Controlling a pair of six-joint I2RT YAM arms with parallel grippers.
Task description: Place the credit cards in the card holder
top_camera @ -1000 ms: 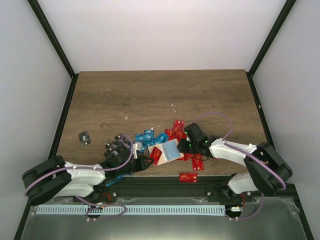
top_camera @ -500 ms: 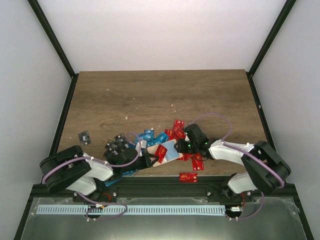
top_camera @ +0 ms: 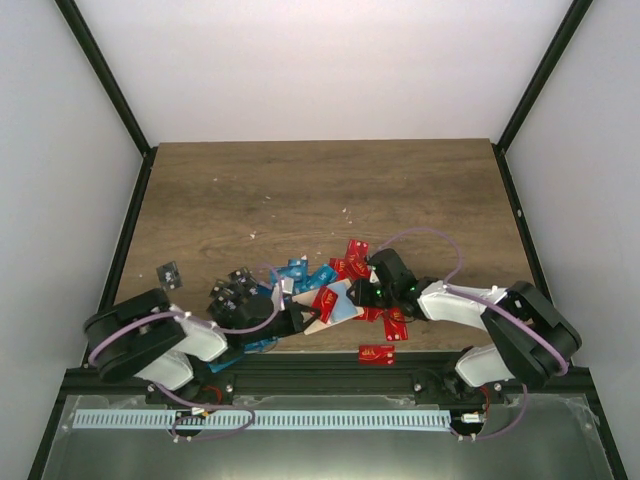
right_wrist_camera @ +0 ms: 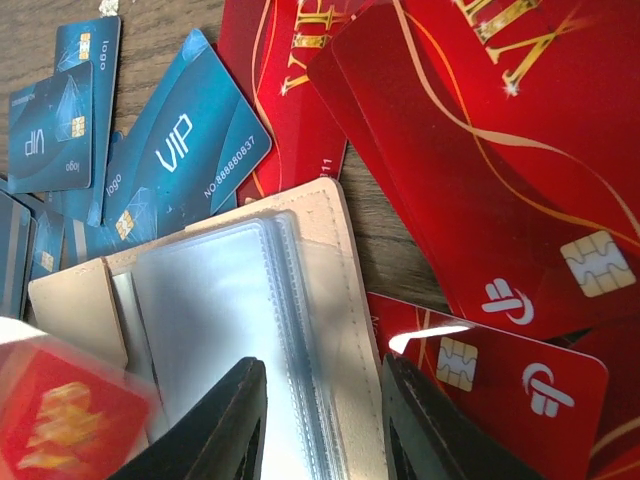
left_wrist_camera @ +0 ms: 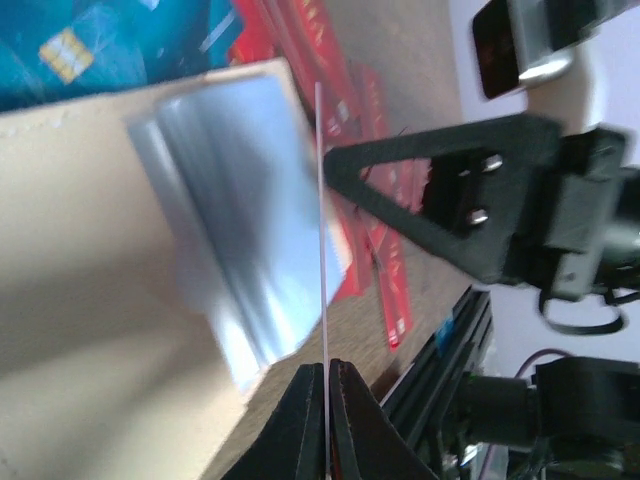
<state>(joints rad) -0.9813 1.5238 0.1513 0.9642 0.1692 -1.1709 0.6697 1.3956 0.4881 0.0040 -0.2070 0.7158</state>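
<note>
Left gripper [left_wrist_camera: 325,375] of mine is pinched fully shut on one red credit card [left_wrist_camera: 322,220], which shows edge-on in the wrist view as a thin line running up the middle of the frame toward the card holder [left_wrist_camera: 100,250]. The holder lies open at the lower centre of the overhead frame, among the loose credit cards [right_wrist_camera: 480,150]. Its clear sleeves [left_wrist_camera: 240,220] sit just beside the card's leading edge. The worst risk, I judge, is that the edge misses a pocket mouth and skates over the slick plastic, or pivots in my end-on pinch. My right gripper [right_wrist_camera: 325,420] stands part-way open astride the sleeves. Whether it squeezes or merely pins them I cannot tell, so a push may shift the holder. With both sets of fingers so near, a knock is possible. My left arm lies low and folded along the near edge of the table [top_camera: 300,190], reaching right; my right arm reaches left, wrist tipped down.
</note>
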